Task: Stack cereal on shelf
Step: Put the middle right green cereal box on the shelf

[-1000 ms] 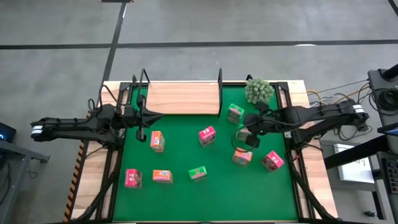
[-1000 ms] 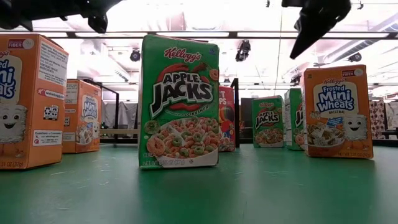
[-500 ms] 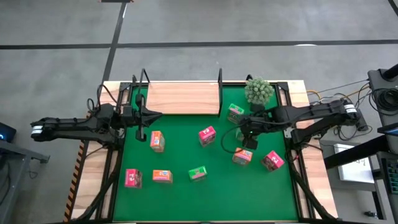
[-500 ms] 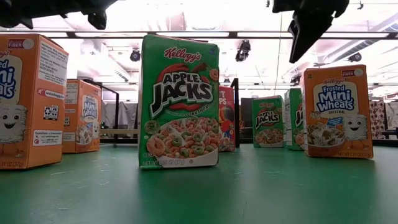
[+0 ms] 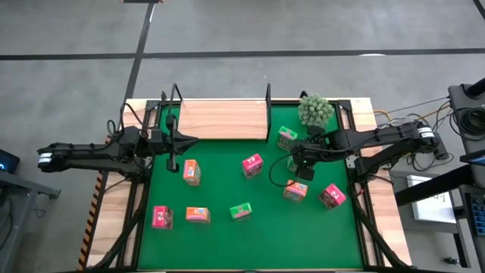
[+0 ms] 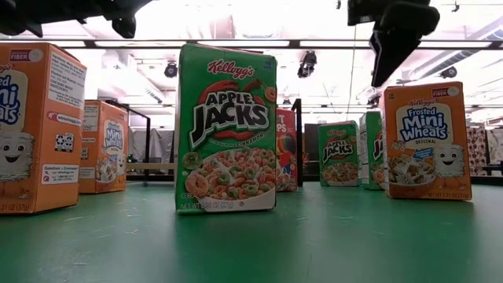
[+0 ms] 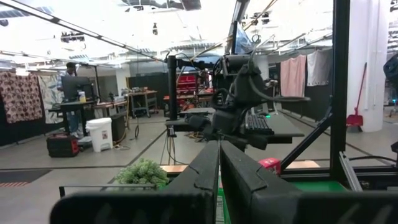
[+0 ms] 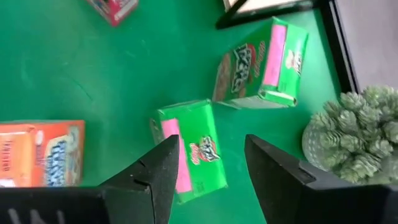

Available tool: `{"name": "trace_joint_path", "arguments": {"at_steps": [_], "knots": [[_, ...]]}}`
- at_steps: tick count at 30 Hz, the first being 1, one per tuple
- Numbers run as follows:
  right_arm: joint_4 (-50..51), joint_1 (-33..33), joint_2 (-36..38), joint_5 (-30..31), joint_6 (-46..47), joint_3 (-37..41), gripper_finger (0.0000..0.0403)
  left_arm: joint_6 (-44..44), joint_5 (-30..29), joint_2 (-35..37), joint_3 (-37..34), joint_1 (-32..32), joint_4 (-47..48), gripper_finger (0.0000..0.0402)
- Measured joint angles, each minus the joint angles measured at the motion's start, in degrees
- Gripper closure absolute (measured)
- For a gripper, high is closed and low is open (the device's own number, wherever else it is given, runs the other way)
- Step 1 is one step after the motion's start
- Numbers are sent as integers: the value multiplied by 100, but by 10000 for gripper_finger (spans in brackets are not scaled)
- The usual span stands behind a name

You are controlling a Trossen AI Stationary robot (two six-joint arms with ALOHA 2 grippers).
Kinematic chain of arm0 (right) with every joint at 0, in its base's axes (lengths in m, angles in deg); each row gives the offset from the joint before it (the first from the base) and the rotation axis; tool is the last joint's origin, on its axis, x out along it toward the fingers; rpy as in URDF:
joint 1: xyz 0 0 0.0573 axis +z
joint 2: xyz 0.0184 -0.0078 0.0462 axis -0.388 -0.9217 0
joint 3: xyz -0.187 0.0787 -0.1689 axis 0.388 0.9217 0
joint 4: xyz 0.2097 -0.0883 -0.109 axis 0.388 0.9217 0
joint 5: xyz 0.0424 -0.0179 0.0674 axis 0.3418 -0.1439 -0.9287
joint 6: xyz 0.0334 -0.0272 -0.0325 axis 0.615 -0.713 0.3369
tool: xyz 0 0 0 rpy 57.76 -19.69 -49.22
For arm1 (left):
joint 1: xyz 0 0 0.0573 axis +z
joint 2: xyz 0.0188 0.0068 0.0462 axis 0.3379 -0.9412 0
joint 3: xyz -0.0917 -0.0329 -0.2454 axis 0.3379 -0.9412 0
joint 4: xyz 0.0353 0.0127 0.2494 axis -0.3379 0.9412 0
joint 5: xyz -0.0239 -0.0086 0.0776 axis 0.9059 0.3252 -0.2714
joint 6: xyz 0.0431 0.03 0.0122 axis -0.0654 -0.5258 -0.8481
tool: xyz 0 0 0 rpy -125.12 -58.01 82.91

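Note:
Several small cereal boxes stand on the green mat (image 5: 227, 189): green (image 5: 286, 138) (image 5: 241, 211), pink-red (image 5: 252, 164) (image 5: 333, 196) and orange (image 5: 192, 172) (image 5: 295, 190). The wooden shelf (image 5: 223, 119) stands at the mat's far edge. My right gripper (image 5: 299, 161) hangs open, pointing down over a green box (image 8: 189, 152) standing on the mat. In the right wrist view the box shows between its fingers (image 8: 158, 177), and they stay above it. My left gripper (image 5: 173, 152) is shut and holds nothing, in front of the shelf's left end.
A small green plant (image 5: 314, 110) stands at the far right, close behind my right gripper. Another green box (image 8: 261, 62) stands between the plant and the shelf's right bracket (image 5: 268, 98). Bare mat lies along the near edge.
My right gripper has opened and shifted a little toward the table's left, coming over the standing green box. No box has moved.

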Motion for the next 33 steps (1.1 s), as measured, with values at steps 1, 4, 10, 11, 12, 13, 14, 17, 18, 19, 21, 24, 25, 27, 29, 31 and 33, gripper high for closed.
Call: {"name": "trace_joint_path", "arguments": {"at_steps": [1,4,10,11,12,13,14,17,18,19,21,24,25,27,29,31,33], "knots": [[-4,-48,1,-56,23,4,226,0,0,0,0,0,2,402],[-35,-194,44,-446,2,9,209,0,0,-10,0,0,0,402],[-234,-606,111,-1316,-342,199,160,-22,0,-25,0,-1,3,402],[-247,-662,116,-1352,-466,256,152,-22,0,-34,0,0,3,402],[-283,-695,123,-1348,-599,333,143,-22,0,-44,0,0,3,402],[-334,-726,130,-1355,-722,410,135,-22,0,-52,0,0,3,402],[-394,-765,133,-1360,-829,484,128,-22,0,-62,-2,0,3,402],[-421,-850,133,-1352,-1019,665,110,-22,0,-88,-2,0,3,402],[-470,-877,133,-1335,-1076,710,106,-22,0,-99,-2,0,3,402],[-544,-898,137,-1311,-1128,762,103,-31,0,-109,-2,-1,3,402],[-674,-941,138,-1317,-1200,869,101,-72,0,-132,-2,0,3,402],[-863,-951,138,-1327,-1305,1012,106,-97,0,-163,-2,0,3,402],[-872,-949,138,-1329,-1327,1041,111,-98,0,-168,-2,0,3,402],[-895,-949,138,-1355,-1331,1049,126,-98,0,-168,-4,-1,3,402],[-914,-949,140,-1367,-1331,1047,146,-101,0,-168,-4,0,3,402],[-925,-949,140,-1423,-1331,1047,167,-103,0,-168,-4,0,3,402],[-945,-949,140,-1476,-1329,1047,189,-103,0,-168,-4,0,3,402]]}}
